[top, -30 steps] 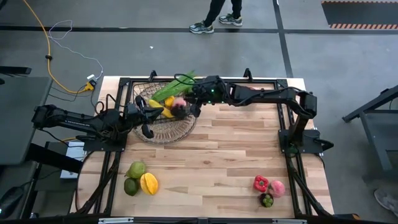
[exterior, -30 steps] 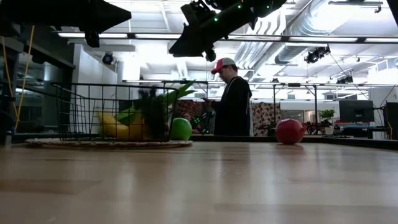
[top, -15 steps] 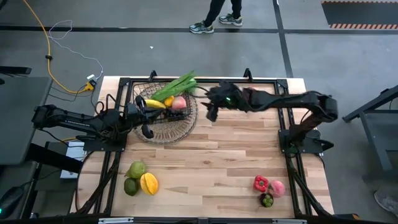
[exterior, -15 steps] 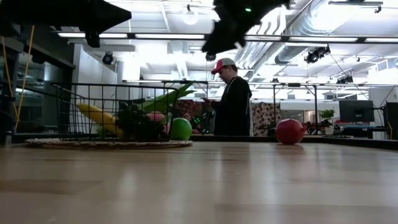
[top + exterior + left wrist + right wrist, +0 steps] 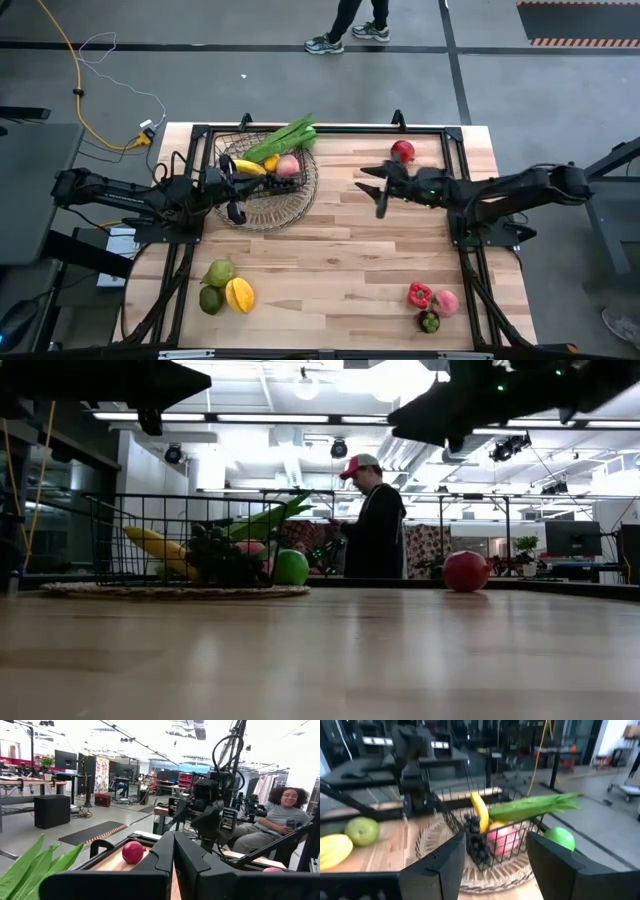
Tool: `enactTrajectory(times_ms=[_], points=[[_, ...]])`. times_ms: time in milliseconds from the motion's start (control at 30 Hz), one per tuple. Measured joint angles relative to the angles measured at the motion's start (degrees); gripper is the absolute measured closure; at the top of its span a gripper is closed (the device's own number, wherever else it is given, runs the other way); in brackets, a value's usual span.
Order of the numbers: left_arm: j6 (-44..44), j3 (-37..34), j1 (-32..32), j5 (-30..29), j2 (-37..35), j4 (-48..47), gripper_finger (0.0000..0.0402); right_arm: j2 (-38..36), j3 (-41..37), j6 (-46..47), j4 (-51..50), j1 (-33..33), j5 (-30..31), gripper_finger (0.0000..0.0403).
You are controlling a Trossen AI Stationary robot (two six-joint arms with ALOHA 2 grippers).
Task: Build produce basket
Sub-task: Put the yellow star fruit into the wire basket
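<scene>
**Near edge of table.** Two groups of produce lie outside the basket (image 5: 290, 210). Near and left of it are two green fruits (image 5: 214, 283) and a yellow piece (image 5: 240, 294), smooth and rounded. Near and well right of it are a glossy red pepper (image 5: 419, 294), a pink fruit (image 5: 446, 302) and a dark piece (image 5: 429, 322).

**Change noted.** The right gripper (image 5: 372, 192), over the basket a second ago, has withdrawn to its right. Its fingers stand parted with nothing between them. The dark grapes (image 5: 288, 166) now lie inside the basket, so that delivery appears complete. At least six pieces remain to load.

**Basket.** Dark wire mesh with a rectangular rim, on a round woven mat. It holds a curved banana (image 5: 250, 167), knobbly dark grapes (image 5: 475, 840), a pink piece and long flat green stalks (image 5: 285, 138) overhanging the far rim.

**Left gripper** (image 5: 233, 188). At the basket's left rim, fingers together, holding nothing.

**Far edge.** A smooth red apple (image 5: 402, 150) sits right of the basket. A person (image 5: 350, 25) stands beyond.
</scene>
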Motion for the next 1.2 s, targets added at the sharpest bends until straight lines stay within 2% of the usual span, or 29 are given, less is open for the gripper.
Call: enactTrajectory(times_ms=[200,1200], points=[[0.0,0.0,0.0,-0.5,0.0,0.0,0.0401,-1.7,-4.1,0.1,3.2,0.1,-0.2,0.0203],[0.0,0.0,0.0,-0.9,0.0,0.0,0.0401,-1.6,-4.2,0.7,3.5,0.0,-0.2,0.0203]])
